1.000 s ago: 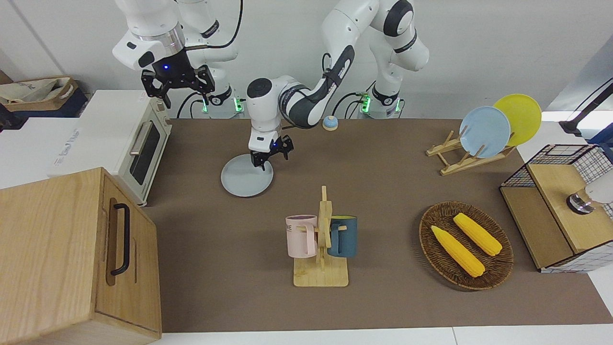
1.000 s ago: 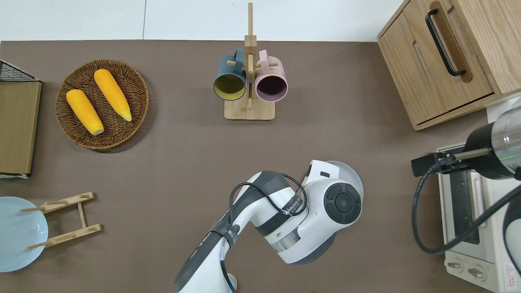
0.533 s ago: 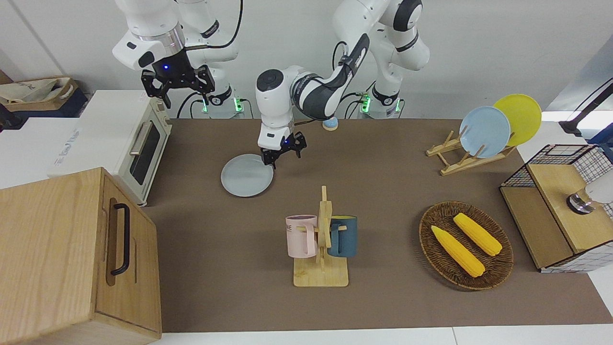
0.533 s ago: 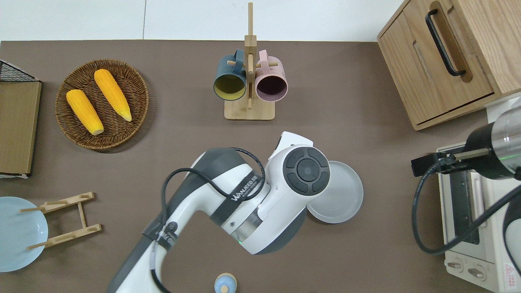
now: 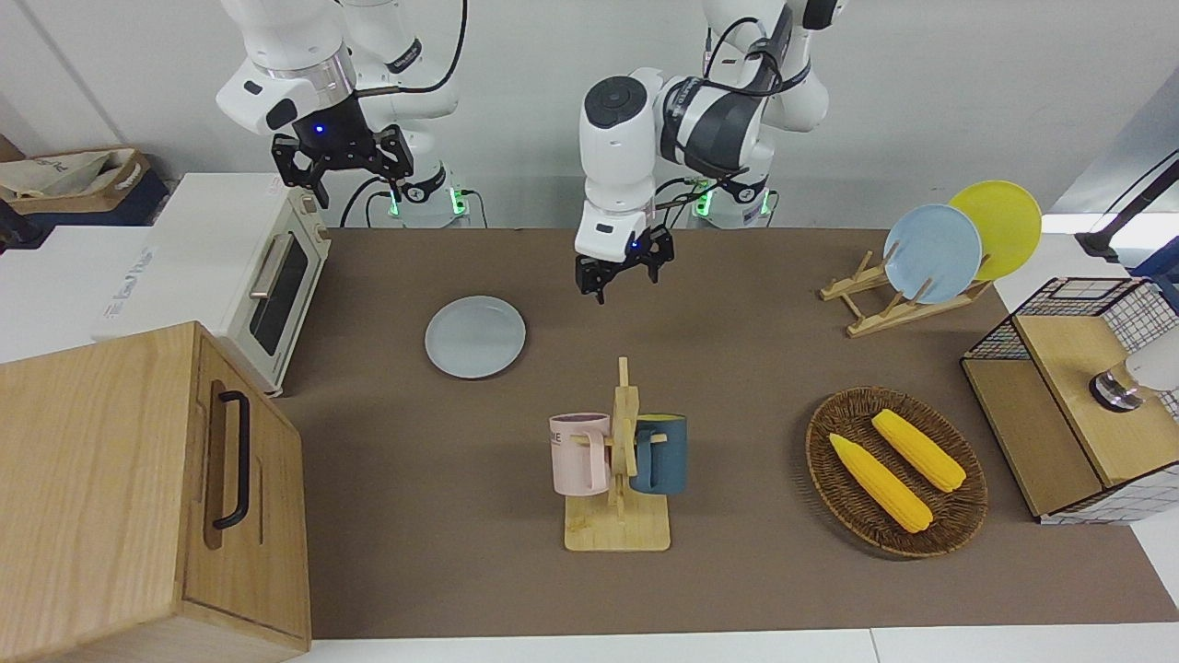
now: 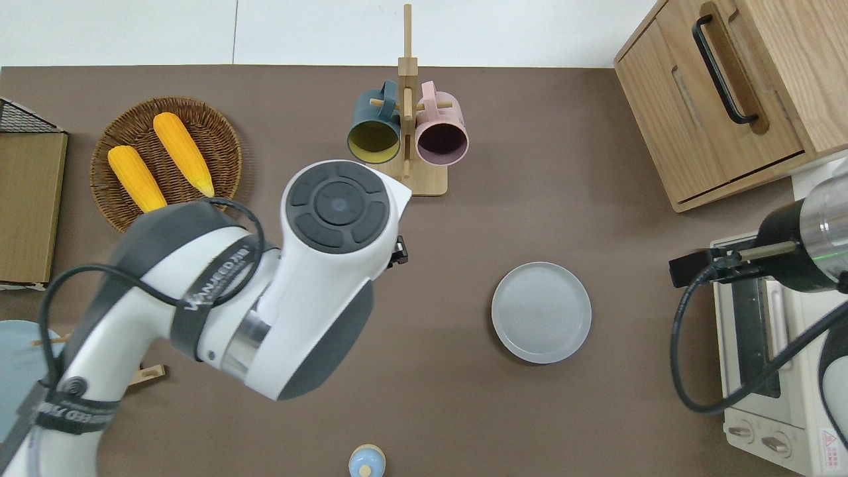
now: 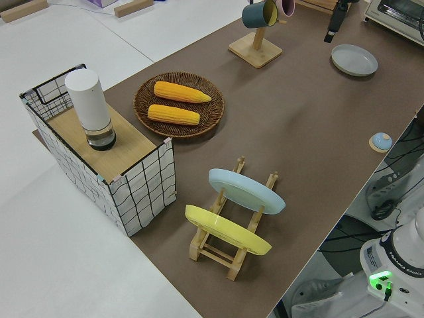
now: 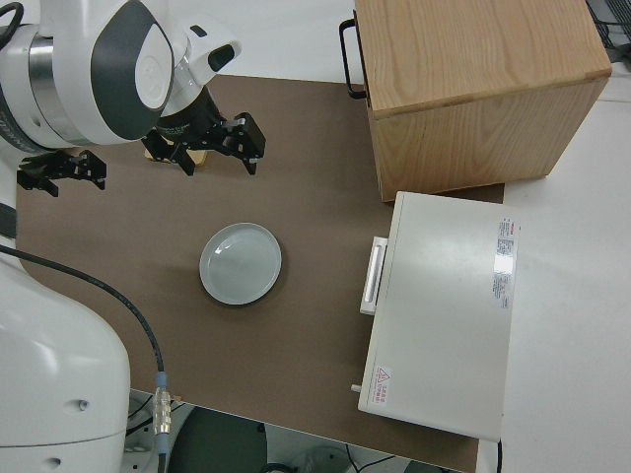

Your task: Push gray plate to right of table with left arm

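The gray plate (image 5: 475, 337) (image 6: 541, 312) (image 8: 241, 263) lies flat on the brown table (image 5: 737, 368), toward the right arm's end, beside the toaster oven. My left gripper (image 5: 622, 272) (image 8: 217, 158) hangs open and empty in the air. It is clear of the plate, over bare table nearer to the robots than the mug rack. In the overhead view the left arm's wrist hides most of the gripper. My right gripper (image 5: 341, 170) is parked, open and empty.
A toaster oven (image 5: 267, 276) and a wooden cabinet (image 5: 138, 488) stand at the right arm's end. The mug rack (image 5: 619, 470) holds two mugs mid-table. A corn basket (image 5: 895, 471), a plate rack (image 5: 930, 258) and a wire crate (image 5: 1078, 396) fill the left arm's end. A small blue bell (image 6: 366, 460) sits near the robots.
My left gripper has lifted off the gray plate and swung toward the left arm's end of the table. The plate has stayed where it was. The right arm has not moved.
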Robot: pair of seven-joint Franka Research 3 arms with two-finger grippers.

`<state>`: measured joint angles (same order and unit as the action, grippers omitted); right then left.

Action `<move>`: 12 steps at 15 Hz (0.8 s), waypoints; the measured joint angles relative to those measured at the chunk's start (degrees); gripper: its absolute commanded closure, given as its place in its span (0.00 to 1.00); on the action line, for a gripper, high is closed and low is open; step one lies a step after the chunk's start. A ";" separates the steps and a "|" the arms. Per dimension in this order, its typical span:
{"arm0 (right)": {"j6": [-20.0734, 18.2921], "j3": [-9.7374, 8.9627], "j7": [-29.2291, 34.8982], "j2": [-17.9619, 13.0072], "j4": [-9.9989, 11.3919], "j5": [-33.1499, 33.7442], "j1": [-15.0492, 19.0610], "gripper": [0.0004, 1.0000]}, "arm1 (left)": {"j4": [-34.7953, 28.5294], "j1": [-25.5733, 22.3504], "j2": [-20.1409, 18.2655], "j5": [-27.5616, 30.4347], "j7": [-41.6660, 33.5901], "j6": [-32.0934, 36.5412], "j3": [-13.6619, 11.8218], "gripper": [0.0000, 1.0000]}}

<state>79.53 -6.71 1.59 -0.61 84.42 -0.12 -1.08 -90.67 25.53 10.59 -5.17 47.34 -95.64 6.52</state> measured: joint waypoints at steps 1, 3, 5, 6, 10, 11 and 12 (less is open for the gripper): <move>0.00 0.00 0.00 0.00 0.00 0.00 0.00 0.02 | 0.02 -1.69 -1.05 0.30 -3.21 1.32 -0.04 0.01; 0.00 0.00 0.00 0.00 0.00 0.00 0.00 0.02 | 0.06 -4.72 -2.87 0.62 -9.06 3.27 -0.07 0.01; 0.00 0.00 0.00 0.00 0.00 0.00 0.00 0.02 | 0.08 -8.03 -4.60 0.78 -15.87 5.03 -0.09 0.00; 0.00 0.00 0.00 0.00 0.00 0.00 0.00 0.02 | 0.07 -9.51 -5.14 0.80 -18.95 5.60 -0.08 0.00; 0.00 0.00 0.00 0.00 0.00 0.00 0.00 0.02 | 0.07 -17.03 -6.62 0.91 -33.89 7.19 -0.14 0.00; 0.00 0.00 0.00 0.00 0.00 0.00 0.00 0.02 | 0.07 -18.74 -6.89 0.97 -36.99 7.61 -0.16 0.00; 0.00 0.00 0.00 0.00 0.00 0.00 0.00 0.02 | 0.07 -20.54 -7.13 1.05 -39.83 7.91 -0.17 0.00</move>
<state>79.53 -6.71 1.59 -0.61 84.42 -0.12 -1.08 -90.60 4.99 3.46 -4.12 7.51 -87.72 6.35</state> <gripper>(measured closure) 0.013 0.000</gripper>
